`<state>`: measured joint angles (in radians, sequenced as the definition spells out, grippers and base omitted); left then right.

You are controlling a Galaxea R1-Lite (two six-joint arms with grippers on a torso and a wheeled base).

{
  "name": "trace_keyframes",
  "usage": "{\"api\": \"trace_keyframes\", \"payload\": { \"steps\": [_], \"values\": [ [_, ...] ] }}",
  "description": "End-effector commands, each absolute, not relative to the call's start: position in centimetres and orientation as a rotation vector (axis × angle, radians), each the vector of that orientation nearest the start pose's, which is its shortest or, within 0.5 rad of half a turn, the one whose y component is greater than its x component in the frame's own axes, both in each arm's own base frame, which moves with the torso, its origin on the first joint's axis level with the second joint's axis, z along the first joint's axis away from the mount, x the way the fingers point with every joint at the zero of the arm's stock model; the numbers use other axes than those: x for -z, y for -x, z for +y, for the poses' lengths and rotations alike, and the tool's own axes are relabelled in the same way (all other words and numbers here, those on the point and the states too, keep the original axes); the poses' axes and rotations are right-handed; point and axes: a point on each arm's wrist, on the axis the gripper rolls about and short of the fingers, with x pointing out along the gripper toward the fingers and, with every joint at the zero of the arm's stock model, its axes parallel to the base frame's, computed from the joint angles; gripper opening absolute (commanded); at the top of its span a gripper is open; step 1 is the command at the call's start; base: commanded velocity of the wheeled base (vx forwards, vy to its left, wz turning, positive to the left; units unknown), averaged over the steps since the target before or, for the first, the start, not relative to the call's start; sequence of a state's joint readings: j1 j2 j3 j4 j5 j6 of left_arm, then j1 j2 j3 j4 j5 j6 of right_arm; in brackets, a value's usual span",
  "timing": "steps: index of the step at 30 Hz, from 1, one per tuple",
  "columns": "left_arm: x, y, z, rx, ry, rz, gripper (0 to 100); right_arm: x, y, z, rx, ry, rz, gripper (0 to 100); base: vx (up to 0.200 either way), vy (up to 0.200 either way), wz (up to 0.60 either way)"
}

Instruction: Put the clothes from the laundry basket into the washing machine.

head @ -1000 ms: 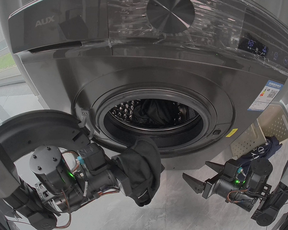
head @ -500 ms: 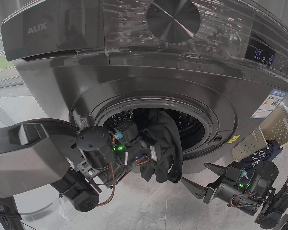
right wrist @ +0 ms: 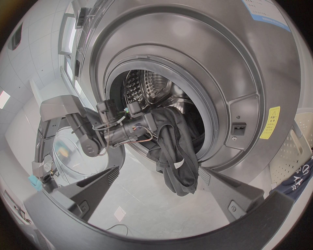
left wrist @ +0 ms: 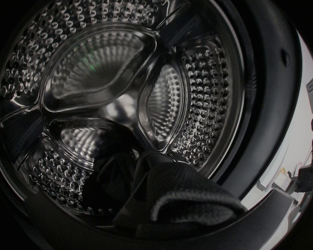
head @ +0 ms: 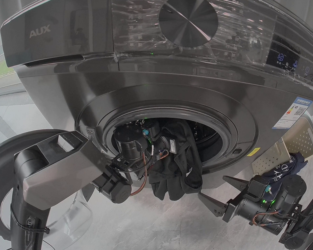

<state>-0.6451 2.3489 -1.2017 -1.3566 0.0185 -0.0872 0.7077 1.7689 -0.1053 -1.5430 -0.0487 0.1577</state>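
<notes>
- Left claw point(head: 174, 146) sits at the washing machine point(head: 232, 99) mouth, wrapped in the black garment point(head: 176, 178); I'm clamped on the cloth.
- Garment hangs lengthwise down over the near door lip point(head: 214, 168); drum point(left wrist: 97, 65) lies straight ahead, farther in.
- Right claw point(head: 213, 187) gapes empty, low right.

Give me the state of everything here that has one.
Door: open, swung left.
Drum: dark cloth inside.
Black garment: draped on left end effector, hanging over the drum rim.
Right end effector: open, empty.
Basket: a navy garment lies at it.
</notes>
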Motion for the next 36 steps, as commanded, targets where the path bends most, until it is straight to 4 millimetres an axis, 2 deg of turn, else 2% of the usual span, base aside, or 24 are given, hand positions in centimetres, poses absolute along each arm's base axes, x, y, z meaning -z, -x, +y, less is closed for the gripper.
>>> {"api": "trace_keyframes", "payload": {
  "steps": [1, 4, 10, 15, 19, 20, 27, 30, 32, 33, 36],
  "values": [
    [-8.6, -39.1, -28.1, 0.61, 0.14, -0.145, 0, -9.8, -16.8, 14.4, -0.654, -0.101, 0.18, 100, 0.0, 0.0, 0.0],
    [-10.0, -40.3, -28.7, 0.595, 0.149, -0.165, 0, -9.7, -16.8, 14.4, -0.654, -0.099, 0.184, 100, 0.0, 0.0, 0.0],
    [-13.0, -43.8, -28.6, 0.496, 0.172, -0.234, 0, -9.7, -16.8, 14.4, -0.654, -0.1, 0.183, 100, 0.0, 0.0, 0.0],
    [-14.7, -44.8, -28.6, 0.479, 0.175, -0.256, 0, -9.7, -16.8, 14.4, -0.651, -0.1, 0.181, 100, 0.0, 0.0, 0.0],
    [-14.2, -44.8, -28.9, 0.479, 0.173, -0.245, 0, -9.8, -16.8, 14.4, -0.653, -0.101, 0.18, 100, 0.0, 0.0, 0.0],
    [-14.1, -44.8, -28.9, 0.479, 0.172, -0.241, 100, -9.8, -16.9, 14.4, -0.651, -0.102, 0.178, 100, 0.0, 0.0, 0.0],
    [-13.1, -44.0, -29.0, 0.487, 0.16, -0.189, 100, -9.8, -16.8, 14.3, -0.65, -0.102, 0.178, 100, 0.0, 0.0, 0.0],
    [-14.1, -42.2, -28.7, 0.507, 0.141, -0.136, 100, -9.9, -16.8, 14.3, -0.65, -0.103, 0.174, 100, 0.0, 0.0, 0.0],
    [-14.1, -41.3, -28.4, 0.521, 0.126, -0.093, 100, -9.8, -16.9, 14.3, -0.648, -0.103, 0.177, 100, 0.0, 0.0, 0.0],
    [-14.1, -40.2, -28.4, 0.55, 0.105, -0.04, 100, -9.8, -16.9, 14.2, -0.647, -0.101, 0.178, 100, 0.0, 0.0, 0.0],
    [-13.5, -38.3, -28.2, 0.603, 0.074, 0.048, 100, -9.8, -16.9, 14.4, -0.653, -0.103, 0.176, 100, 0.0, 0.0, 0.0]
  ]
}}
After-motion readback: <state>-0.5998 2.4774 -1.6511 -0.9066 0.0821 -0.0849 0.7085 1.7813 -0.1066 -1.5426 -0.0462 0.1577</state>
